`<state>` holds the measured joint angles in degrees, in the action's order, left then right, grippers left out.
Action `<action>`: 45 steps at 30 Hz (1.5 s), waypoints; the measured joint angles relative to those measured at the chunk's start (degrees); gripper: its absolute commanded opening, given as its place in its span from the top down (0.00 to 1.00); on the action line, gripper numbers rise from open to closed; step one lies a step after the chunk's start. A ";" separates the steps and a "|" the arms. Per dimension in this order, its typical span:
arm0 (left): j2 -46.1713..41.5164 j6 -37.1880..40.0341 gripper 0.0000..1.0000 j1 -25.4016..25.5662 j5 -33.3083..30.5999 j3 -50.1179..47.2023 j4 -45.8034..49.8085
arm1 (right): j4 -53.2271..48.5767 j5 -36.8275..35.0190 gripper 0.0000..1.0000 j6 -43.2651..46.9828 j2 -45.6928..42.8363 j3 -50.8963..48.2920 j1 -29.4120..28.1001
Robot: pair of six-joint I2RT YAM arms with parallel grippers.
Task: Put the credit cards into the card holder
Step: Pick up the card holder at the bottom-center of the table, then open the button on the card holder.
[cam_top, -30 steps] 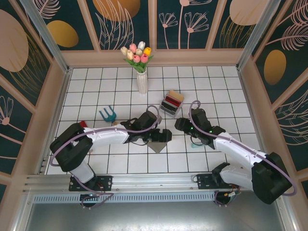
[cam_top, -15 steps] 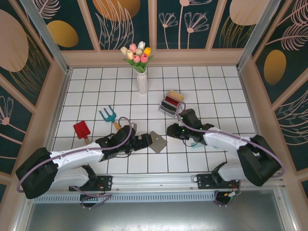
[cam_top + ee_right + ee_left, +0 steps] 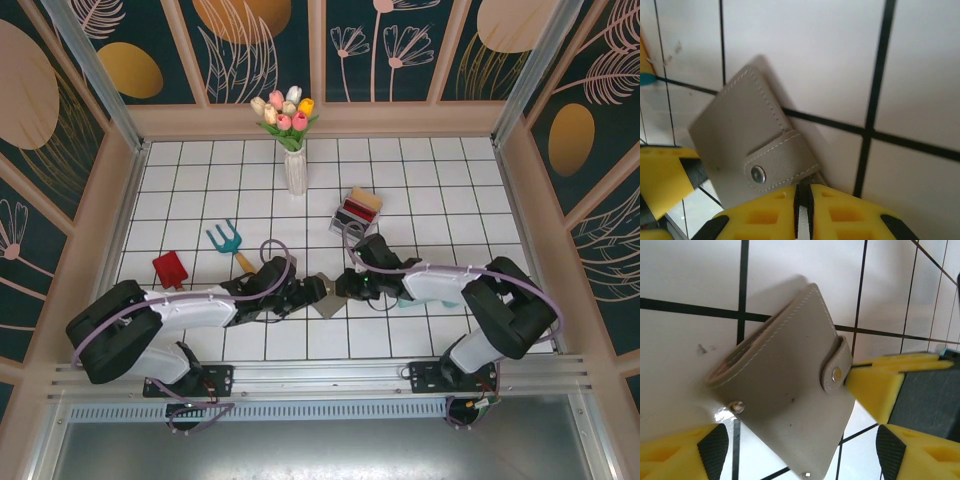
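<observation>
- One card holder (image 3: 326,299), a flat grey folded wallet, lies closed on the white tiled desk (image 3: 420,180), between the two claws.
- In the left wrist view the card holder (image 3: 785,405) shows one clasp tab (image 3: 835,365) and three small metal studs.
- One left claw (image 3: 310,291) sits just left of the card holder. Its jaws are spread wide, one yellow finger on each side of the wallet's near edge, and it grips nothing.
- One right claw (image 3: 343,287) sits just right of the card holder. Its two yellow fingers (image 3: 770,210) are pressed nearly together at the end of the clasp tab (image 3: 780,162). I cannot tell whether they pinch the tab.
- The credit cards (image 3: 356,211) stand behind the card holder, slightly right, in one clear rack (image 3: 345,228). Three colours show: tan, red and black. Their exact number cannot be counted.
- Left of the card holder lie one teal garden fork (image 3: 224,238) and, farther left, one red shovel (image 3: 168,269).
- Well behind the card holder stands one white vase (image 3: 295,171) of tulips.
</observation>
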<state>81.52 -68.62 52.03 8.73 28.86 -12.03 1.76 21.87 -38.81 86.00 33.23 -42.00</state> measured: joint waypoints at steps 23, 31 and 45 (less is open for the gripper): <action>1.01 -1.66 0.90 -0.70 -0.24 -2.19 -11.80 | 0.68 -1.86 0.84 -5.03 -2.97 -2.95 -0.11; 0.13 -1.07 1.00 -0.70 -0.83 -2.29 -11.85 | -3.78 -7.32 0.73 -2.29 -6.03 2.19 -1.42; 2.25 -0.85 1.00 -0.70 0.24 -1.42 -11.23 | -11.13 -18.69 0.62 1.38 0.98 10.12 -9.35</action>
<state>83.77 -69.47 51.33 8.97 27.44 -23.27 -9.37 3.18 -37.43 86.98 43.35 -51.35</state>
